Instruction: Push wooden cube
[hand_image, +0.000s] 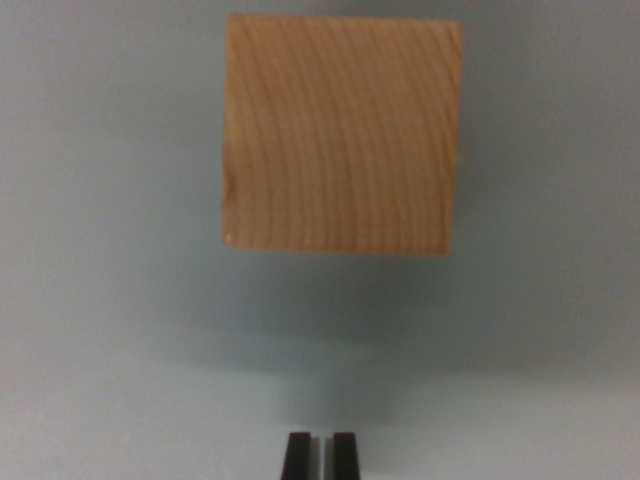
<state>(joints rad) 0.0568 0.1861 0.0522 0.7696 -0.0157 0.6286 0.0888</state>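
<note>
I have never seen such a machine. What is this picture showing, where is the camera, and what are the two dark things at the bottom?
The camera sits on the wrist of a robot arm and looks along its pincer. The two dark bars at the bottom edge are the pincer's fingertips, standing close together with only a thin gap, so it looks shut and holds nothing. Ahead of it lies a wooden cube with visible grain, resting on a plain pale grey surface. The pincer and the cube are apart, with bare surface between them. Nothing else shows.
</note>
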